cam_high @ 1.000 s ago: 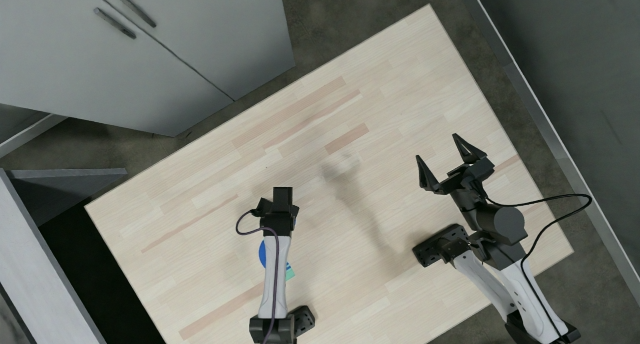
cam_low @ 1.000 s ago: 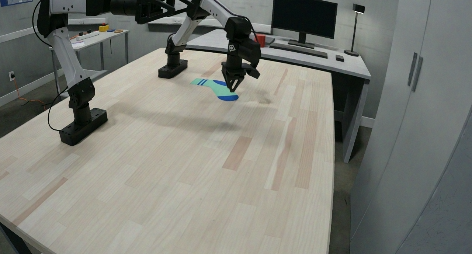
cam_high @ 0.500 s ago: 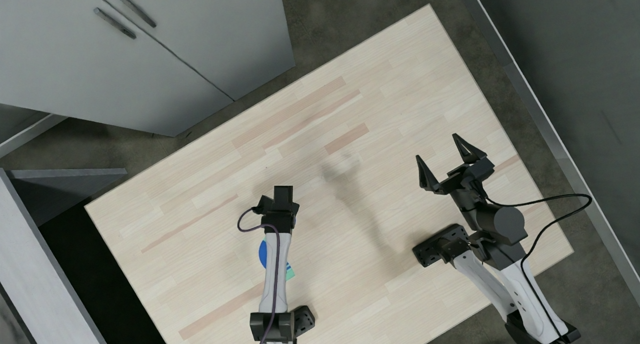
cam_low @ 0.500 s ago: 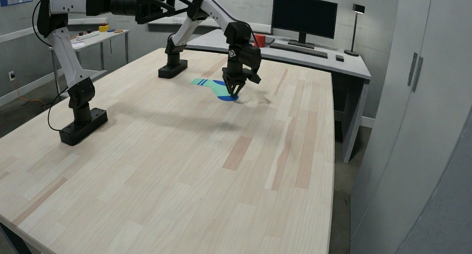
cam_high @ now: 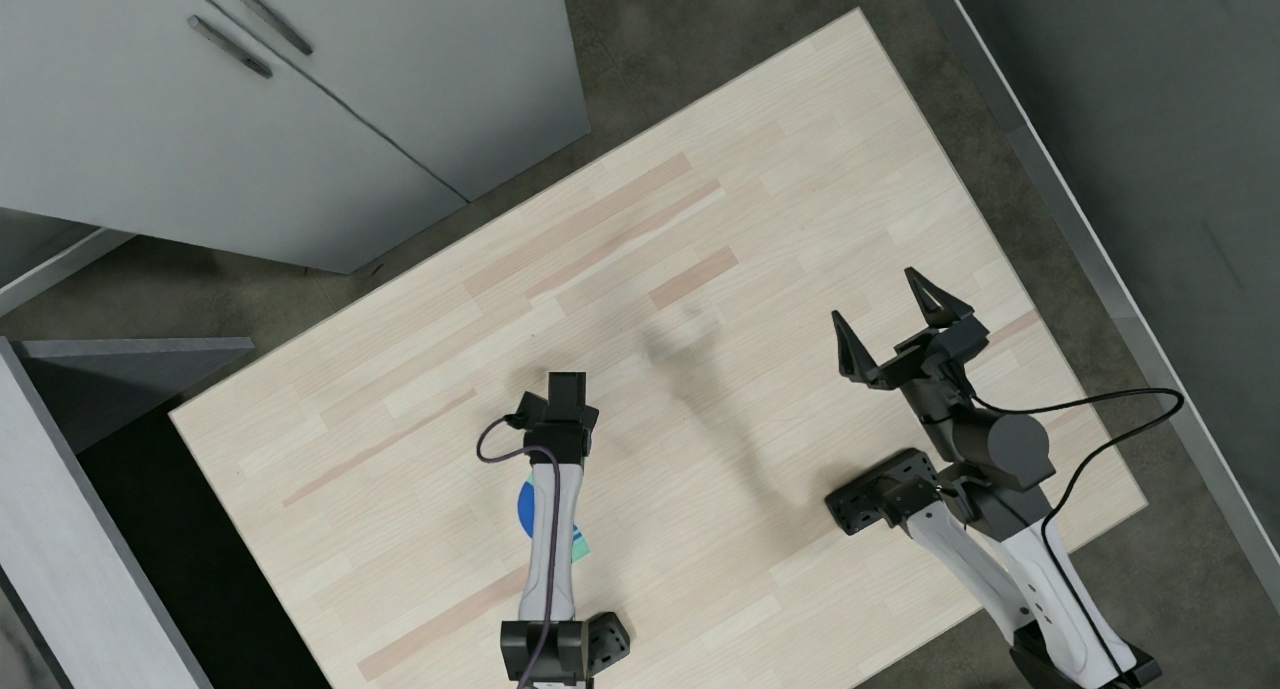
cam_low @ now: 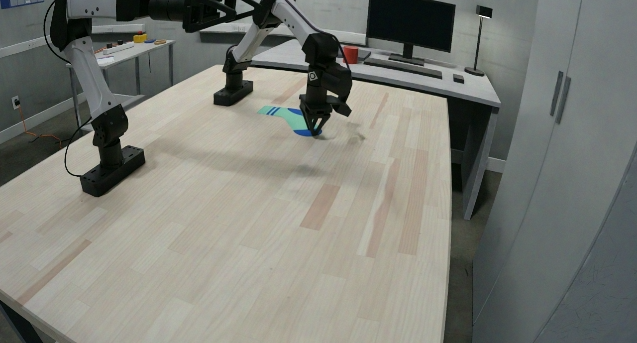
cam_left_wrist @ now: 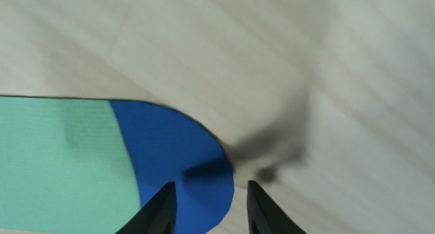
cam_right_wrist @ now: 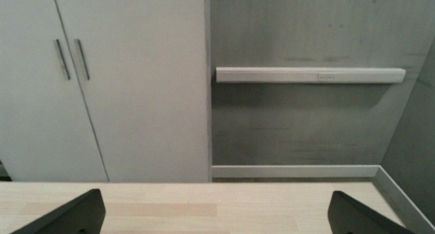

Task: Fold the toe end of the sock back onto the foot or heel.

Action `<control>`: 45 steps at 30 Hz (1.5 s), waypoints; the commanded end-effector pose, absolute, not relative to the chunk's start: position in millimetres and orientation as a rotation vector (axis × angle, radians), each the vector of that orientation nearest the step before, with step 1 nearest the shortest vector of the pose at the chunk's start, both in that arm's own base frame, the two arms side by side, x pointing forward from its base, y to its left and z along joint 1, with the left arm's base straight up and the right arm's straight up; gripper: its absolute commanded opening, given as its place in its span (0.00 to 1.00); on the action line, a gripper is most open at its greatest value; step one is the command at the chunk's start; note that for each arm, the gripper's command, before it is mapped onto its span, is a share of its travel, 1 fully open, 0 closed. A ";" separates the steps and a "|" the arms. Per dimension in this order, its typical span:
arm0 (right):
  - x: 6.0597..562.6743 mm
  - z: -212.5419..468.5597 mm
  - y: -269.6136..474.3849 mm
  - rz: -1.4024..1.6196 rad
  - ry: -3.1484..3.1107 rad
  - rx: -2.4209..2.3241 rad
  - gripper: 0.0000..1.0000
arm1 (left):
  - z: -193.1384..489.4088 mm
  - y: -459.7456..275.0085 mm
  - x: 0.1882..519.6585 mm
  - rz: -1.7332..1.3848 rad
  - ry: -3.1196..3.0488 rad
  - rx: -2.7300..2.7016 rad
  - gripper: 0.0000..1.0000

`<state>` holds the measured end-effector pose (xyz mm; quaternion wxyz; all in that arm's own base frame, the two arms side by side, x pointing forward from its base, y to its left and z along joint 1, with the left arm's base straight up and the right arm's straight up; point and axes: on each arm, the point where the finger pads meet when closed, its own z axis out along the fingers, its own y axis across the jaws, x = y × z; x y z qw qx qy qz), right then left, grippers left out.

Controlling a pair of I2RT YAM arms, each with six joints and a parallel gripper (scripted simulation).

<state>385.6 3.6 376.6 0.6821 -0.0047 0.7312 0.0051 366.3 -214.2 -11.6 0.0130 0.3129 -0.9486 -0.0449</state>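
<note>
My arms (cam_high: 551,542) (cam_low: 91,69) have pale grey-white links, black joints and black block-shaped bases (cam_high: 608,642) (cam_low: 112,171); thin dark cables (cam_high: 555,506) (cam_low: 65,149) loop along them, small dark screw dots mark the links, a square black-and-white marking (cam_low: 313,75) sits on my left wrist, and each black end effector (cam_high: 872,293) (cam_low: 315,134) (cam_left_wrist: 211,181) (cam_right_wrist: 216,191) has two tapered fingers

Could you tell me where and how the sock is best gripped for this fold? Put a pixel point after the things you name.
Probably pinch the rounded blue toe (cam_low: 303,133) (cam_left_wrist: 204,196) from above, one finger either side of its curved edge: the sock (cam_low: 287,118) (cam_left_wrist: 68,159) lies flat, toe edge unobstructed.

No readable text anywhere.
</note>
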 end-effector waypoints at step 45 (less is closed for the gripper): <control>382.4 390.7 4.1 0.010 1.605 -0.017 1.00 | -32.7 -193.5 345.0 -0.439 -2.857 0.957 0.16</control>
